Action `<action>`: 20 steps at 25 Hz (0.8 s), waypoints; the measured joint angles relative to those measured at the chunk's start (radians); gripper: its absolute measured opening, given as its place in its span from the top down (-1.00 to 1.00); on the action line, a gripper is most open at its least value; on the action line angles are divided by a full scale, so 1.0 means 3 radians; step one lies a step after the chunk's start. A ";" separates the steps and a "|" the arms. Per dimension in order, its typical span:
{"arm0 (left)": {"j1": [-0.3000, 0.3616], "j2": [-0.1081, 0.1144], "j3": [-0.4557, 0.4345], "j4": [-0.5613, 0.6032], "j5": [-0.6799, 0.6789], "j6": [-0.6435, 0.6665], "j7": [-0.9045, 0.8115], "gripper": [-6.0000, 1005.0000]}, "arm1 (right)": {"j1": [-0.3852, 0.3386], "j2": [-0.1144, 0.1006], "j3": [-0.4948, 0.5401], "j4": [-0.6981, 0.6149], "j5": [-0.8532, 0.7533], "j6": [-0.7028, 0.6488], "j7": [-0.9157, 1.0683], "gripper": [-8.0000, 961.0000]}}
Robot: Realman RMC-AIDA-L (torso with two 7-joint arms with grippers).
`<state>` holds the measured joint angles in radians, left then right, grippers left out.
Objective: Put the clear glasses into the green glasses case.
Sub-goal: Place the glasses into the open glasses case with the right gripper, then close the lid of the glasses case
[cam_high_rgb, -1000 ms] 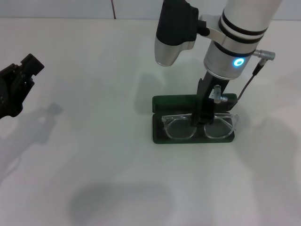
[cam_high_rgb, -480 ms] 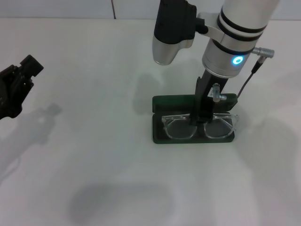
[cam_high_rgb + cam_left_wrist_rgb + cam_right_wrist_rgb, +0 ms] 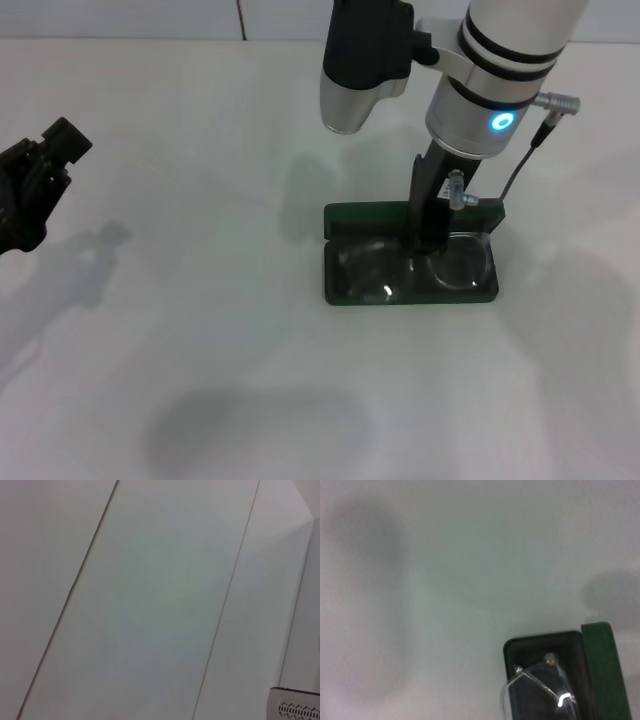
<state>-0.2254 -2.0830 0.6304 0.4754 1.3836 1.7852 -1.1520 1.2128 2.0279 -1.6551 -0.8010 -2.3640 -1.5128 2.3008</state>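
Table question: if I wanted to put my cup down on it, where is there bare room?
Bare white table spreads between the parked left tool and the dark green hinged glasses case, and along the near edge. It is crowded only at the case, where the right tool hangs over the clear plastic glasses lying inside.

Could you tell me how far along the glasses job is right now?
Nearly done: the glasses lie inside the open case. The right gripper is down in the case at their bridge; grip unclear. Left: withdrawing it. The left gripper sits parked aside.
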 joint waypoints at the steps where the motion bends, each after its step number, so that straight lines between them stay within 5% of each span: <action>1: 0.0000 0.0000 0.0000 0.0000 0.0000 0.0000 0.0000 0.79 | -0.0003 0.0000 0.0000 -0.0011 0.0000 0.0000 0.0000 0.79; 11: -0.0004 0.0010 -0.0005 0.0000 0.0000 0.0007 0.0008 0.79 | -0.0279 -0.0001 0.0016 -0.0523 -0.0004 -0.0158 0.0060 0.79; 16: -0.0036 0.0018 0.0008 0.0005 0.0000 0.0021 -0.0017 0.78 | -0.0716 -0.0008 0.0131 -0.1228 -0.0006 -0.0268 0.0084 0.79; 20: -0.0117 0.0028 0.0069 0.0027 0.0012 0.0036 -0.0054 0.78 | -0.1354 -0.0015 0.0410 -0.2153 0.0106 -0.0265 0.0044 0.79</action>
<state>-0.2604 -2.0746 0.6510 0.4836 1.3872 1.7960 -1.1682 0.8067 2.0233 -1.5320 -1.4470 -2.3321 -1.5924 2.3139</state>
